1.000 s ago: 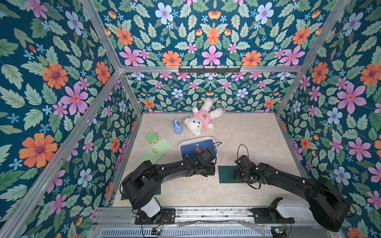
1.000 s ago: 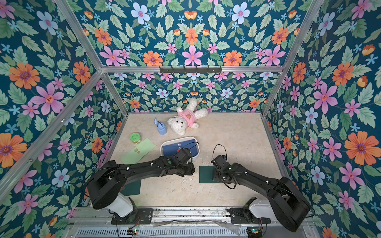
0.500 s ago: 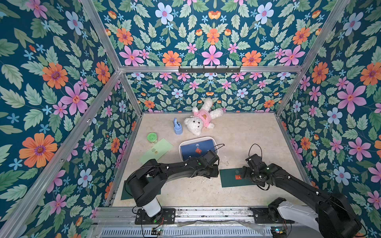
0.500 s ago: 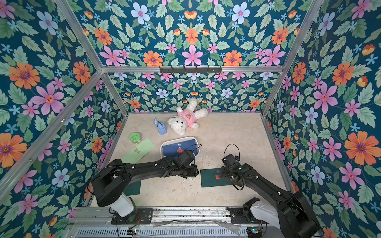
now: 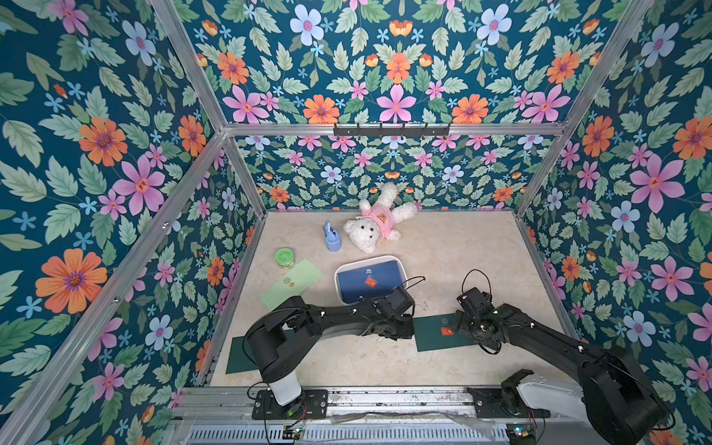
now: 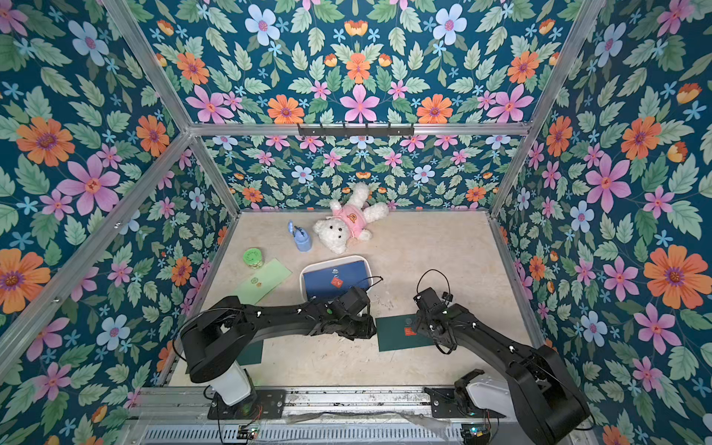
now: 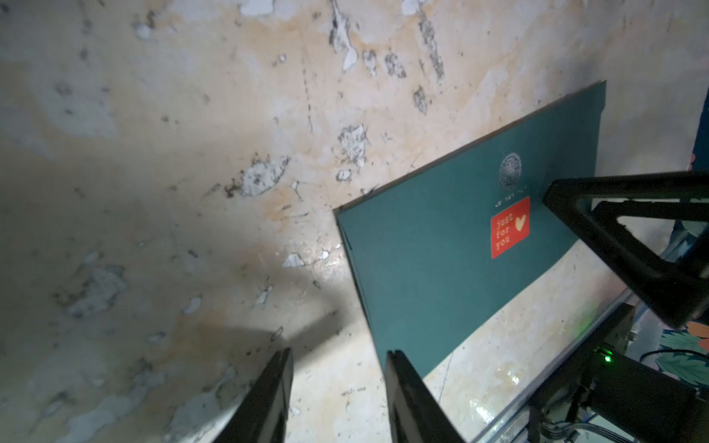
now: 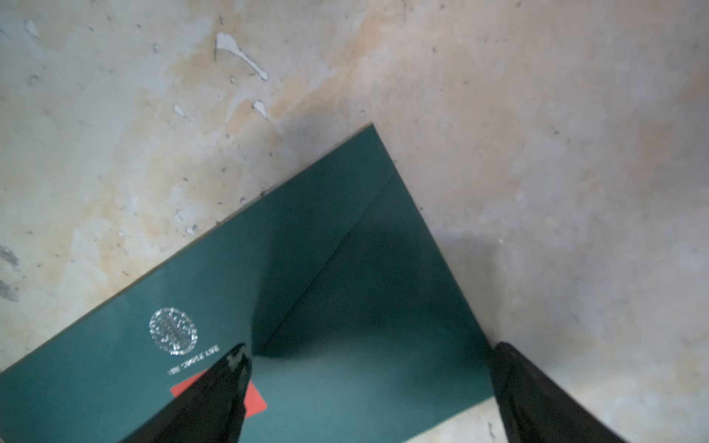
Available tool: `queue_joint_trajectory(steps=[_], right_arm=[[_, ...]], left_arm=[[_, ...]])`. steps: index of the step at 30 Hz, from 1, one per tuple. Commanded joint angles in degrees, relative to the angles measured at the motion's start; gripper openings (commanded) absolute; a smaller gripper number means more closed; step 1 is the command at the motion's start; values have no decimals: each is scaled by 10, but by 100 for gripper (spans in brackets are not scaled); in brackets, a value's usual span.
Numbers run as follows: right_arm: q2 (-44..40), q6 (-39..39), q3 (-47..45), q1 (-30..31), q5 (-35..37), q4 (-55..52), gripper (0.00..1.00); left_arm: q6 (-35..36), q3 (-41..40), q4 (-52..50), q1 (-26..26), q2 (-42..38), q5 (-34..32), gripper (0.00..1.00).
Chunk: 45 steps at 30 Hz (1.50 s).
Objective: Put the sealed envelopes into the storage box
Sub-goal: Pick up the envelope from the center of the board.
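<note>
The white storage box holds a navy envelope with a red seal. A dark green sealed envelope with a red sticker lies flat on the floor in front of the box. My left gripper is open and empty at that envelope's left corner. My right gripper stands wide open over its right end, holding nothing. A light green envelope lies left of the box. Another dark green envelope is partly under the left arm.
A white teddy bear, a blue bottle and a green-lidded jar stand near the back. Floral walls close in the floor on three sides. A metal rail runs along the front.
The right gripper slid the dark green envelope right and toward the front, then opened and let it go. The left gripper moved from the box's front edge toward the envelope.
</note>
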Motion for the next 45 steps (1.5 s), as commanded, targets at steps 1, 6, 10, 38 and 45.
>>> queue_joint_trajectory(steps=[1, 6, 10, 38, 45], right_arm=[[12, -11, -11, -1, -28, 30, 99], [10, -26, -12, 4, -92, 55, 98], [5, -11, -12, 27, -123, 72, 97], [49, -100, 80, -33, -71, -17, 99], [83, -111, 55, -33, -114, 26, 99]], left_arm=[[-2, 2, 12, 0, 6, 8, 46], [-6, -1, 16, -1, 10, 6, 46], [-13, -7, 15, 2, 7, -7, 47], [-6, -36, 7, 30, -29, -12, 48], [-10, -45, 31, 30, -20, 9, 48]])
